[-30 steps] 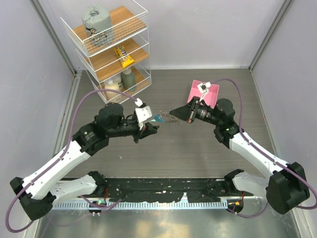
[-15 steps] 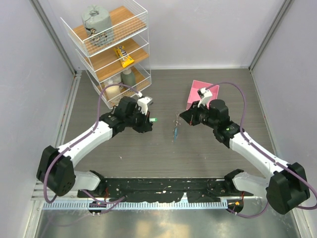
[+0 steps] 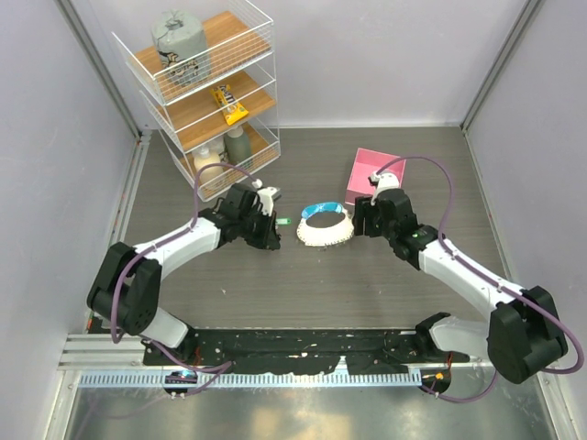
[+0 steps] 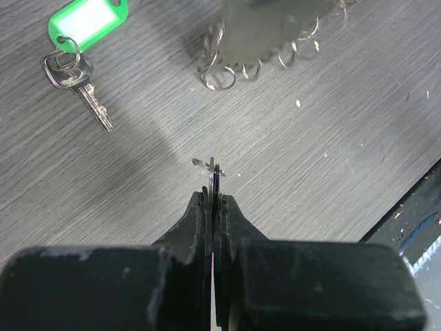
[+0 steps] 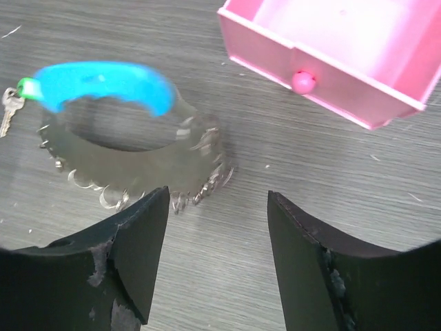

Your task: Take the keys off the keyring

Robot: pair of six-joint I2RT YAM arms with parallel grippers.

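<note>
The keyring (image 3: 324,225) lies motion-blurred on the table between my grippers, its blue band (image 5: 103,86) on the far side. Small metal rings hang off it as a jagged silver fringe (image 5: 200,179). My right gripper (image 5: 217,196) stands open just right of the ring (image 3: 359,220), with nothing between its fingers. My left gripper (image 4: 215,196) is shut on a thin silver key (image 4: 213,172) seen edge-on, left of the ring (image 3: 274,229). A separate key with a green tag (image 4: 88,24) lies on the table beside it (image 3: 285,221).
A pink box (image 3: 375,170) with a round knob (image 5: 303,81) sits open behind the right gripper. A white wire shelf rack (image 3: 206,82) with bottles and packets stands at the back left. Grey walls close in both sides.
The right gripper has opened and let go of the keyring, which went from hanging edge-on to lying as a loop on the table. The left arm has come down toward the table, still shut.
</note>
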